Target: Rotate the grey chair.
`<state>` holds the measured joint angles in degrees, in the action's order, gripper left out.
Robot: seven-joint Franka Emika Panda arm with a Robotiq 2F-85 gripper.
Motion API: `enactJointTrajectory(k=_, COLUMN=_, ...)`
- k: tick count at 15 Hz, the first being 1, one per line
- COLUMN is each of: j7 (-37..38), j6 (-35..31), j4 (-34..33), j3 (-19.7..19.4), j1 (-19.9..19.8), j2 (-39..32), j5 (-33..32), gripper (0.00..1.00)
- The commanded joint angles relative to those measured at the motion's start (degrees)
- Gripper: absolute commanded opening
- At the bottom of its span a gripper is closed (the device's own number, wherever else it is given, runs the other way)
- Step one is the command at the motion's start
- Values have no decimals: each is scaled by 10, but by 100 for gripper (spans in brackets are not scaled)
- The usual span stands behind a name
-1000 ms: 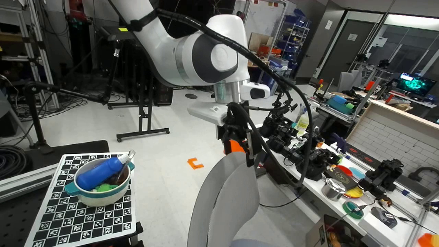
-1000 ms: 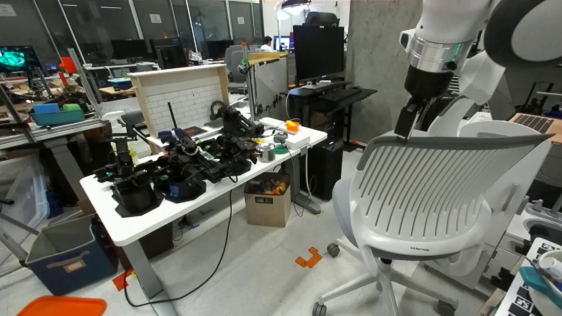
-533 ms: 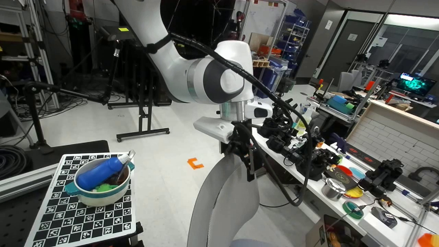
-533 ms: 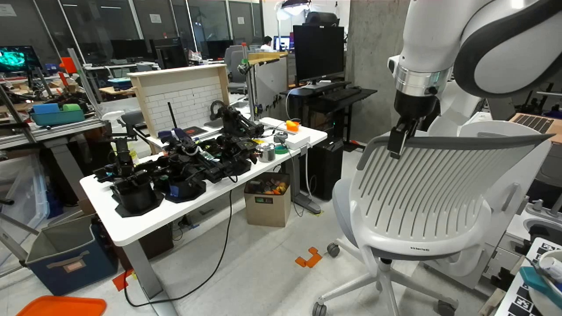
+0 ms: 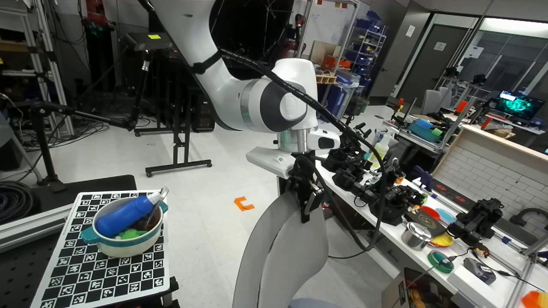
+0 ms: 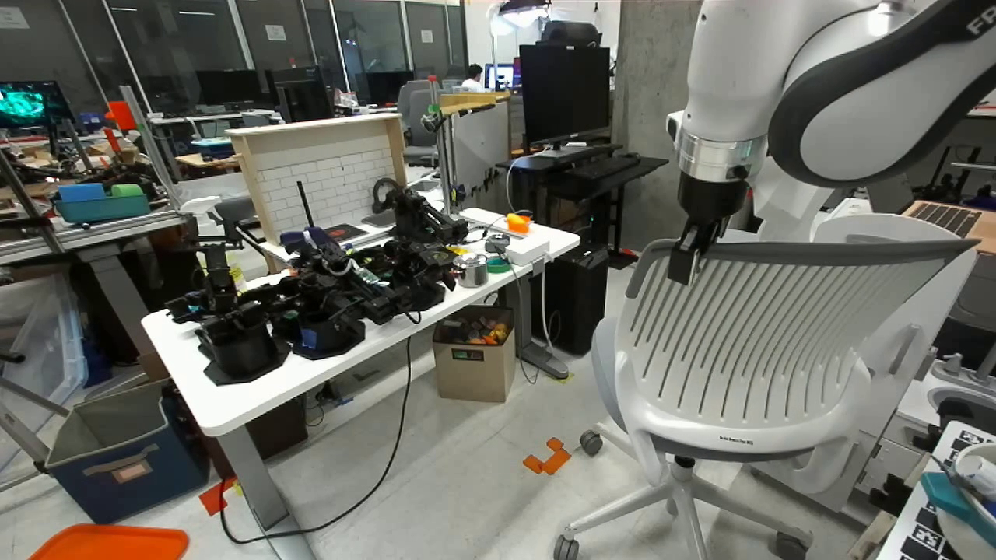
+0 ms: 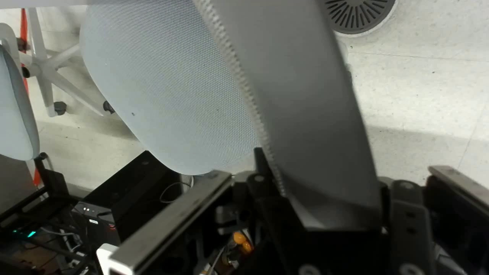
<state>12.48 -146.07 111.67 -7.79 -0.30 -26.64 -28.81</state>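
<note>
Near the white worktop (image 6: 190,372), grey office chair (image 6: 743,346) upright, black fingers (image 6: 685,266) pinching top edge of its backrest (image 7: 317,126) from both sides, white robot arm (image 5: 226,96) above, blue bottle (image 5: 126,216) slanted in teal-handled pot (image 5: 128,249).

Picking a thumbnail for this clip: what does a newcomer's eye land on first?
The white robot arm, large in both exterior views, its gripper straddling the top edge of the grey chair. Next, the black robot arms crowding the white table, left of the chair in an exterior view. Then the blue bottle, leaning in a teal-rimmed pot on a black-and-white patterned board.
</note>
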Motion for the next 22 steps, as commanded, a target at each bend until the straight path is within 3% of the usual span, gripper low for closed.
enactJointTrajectory(k=1, j7=-5, j6=21, j4=-65, j3=-10, j1=17, j2=-55, j5=18, gripper=1)
enactJointTrajectory(k=12, j7=-41, j6=48, j4=-257, j3=-5, j1=59, j2=-190, j5=4, gripper=4)
enactJointTrajectory(k=22, j7=-36, j6=35, j4=-271, j3=-1, j1=118, j2=-194, j5=-18, gripper=4)
